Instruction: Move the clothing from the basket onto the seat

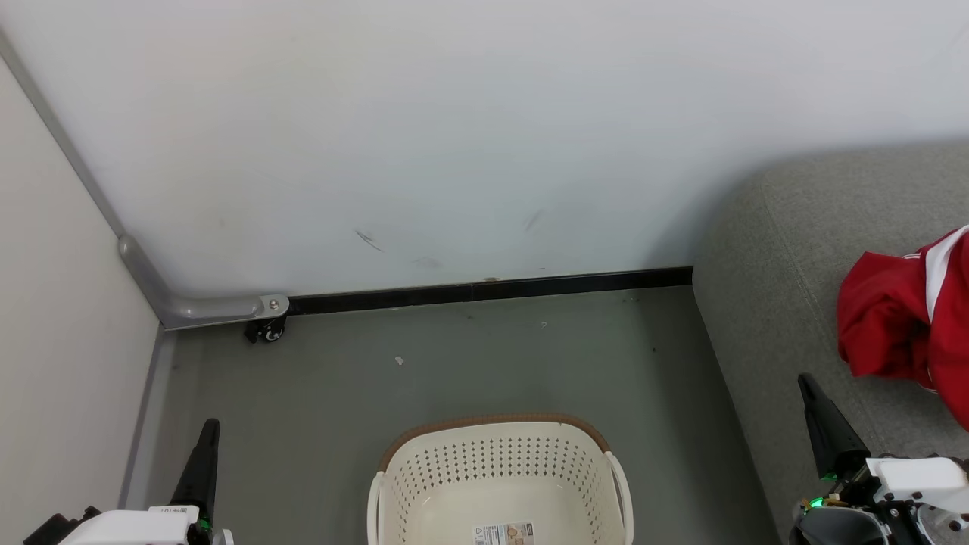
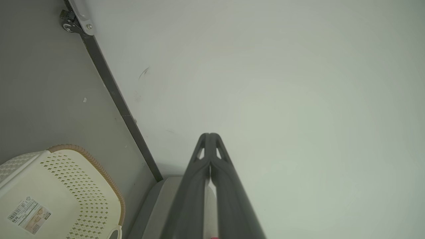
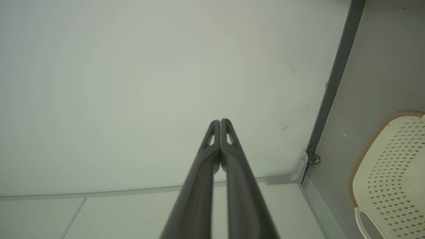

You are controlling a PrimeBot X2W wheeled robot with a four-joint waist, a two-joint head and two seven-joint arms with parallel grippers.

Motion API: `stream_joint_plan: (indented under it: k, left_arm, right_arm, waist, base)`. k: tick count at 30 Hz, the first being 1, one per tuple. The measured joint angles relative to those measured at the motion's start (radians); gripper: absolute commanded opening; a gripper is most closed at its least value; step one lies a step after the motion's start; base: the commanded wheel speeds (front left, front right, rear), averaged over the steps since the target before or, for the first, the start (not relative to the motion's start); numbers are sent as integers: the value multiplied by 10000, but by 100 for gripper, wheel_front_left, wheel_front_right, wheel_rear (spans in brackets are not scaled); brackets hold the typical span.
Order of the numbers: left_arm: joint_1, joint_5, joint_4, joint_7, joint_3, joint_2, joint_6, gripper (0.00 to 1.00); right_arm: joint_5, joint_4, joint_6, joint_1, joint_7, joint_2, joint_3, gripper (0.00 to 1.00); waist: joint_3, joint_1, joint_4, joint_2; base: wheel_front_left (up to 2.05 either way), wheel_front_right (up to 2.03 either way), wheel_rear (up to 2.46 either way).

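The cream-white basket (image 1: 500, 477) stands on the grey floor at the bottom centre of the head view, with nothing red inside it and a label on its bottom. It also appears as the basket (image 2: 63, 192) in the left wrist view and the basket (image 3: 391, 172) in the right wrist view. Red clothing (image 1: 908, 318) with white stripes lies bunched on the grey seat (image 1: 772, 303) at the right. My left gripper (image 1: 210, 425) is shut at the lower left, left of the basket. My right gripper (image 1: 805, 380) is shut over the seat's front, just below the clothing. The tips of the left gripper (image 2: 210, 134) and the right gripper (image 3: 220, 120) meet with nothing between them.
A white wall with a black baseboard (image 1: 484, 291) runs behind the floor. A pale panel on a small caster wheel (image 1: 266, 331) closes off the left side. Open grey floor lies between the basket and the wall.
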Motion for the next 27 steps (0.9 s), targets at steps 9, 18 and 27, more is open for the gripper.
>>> stream_joint_plan:
  k: [9, 18, 27]
  left_arm:
    - [-1, 0, 8, 0, 2, 0, -2, 0]
    - [-2, 0, 15, 2, 4, 0, -2, 0]
    - [-3, 0, 19, 2, 8, 0, -2, 0]
  right_arm:
    - [0, 0, 0, 0, 0, 0, 0, 0]
    - [2, 0, 0, 0, 0, 0, 0, 0]
    - [2, 0, 0, 0, 0, 0, 2, 0]
  waist:
    - [0, 0, 0, 0]
    - [0, 0, 0, 0]
    - [0, -1, 0, 0]
  base:
    - [0, 0, 0]
    - [0, 0, 0]
    - [0, 0, 0]
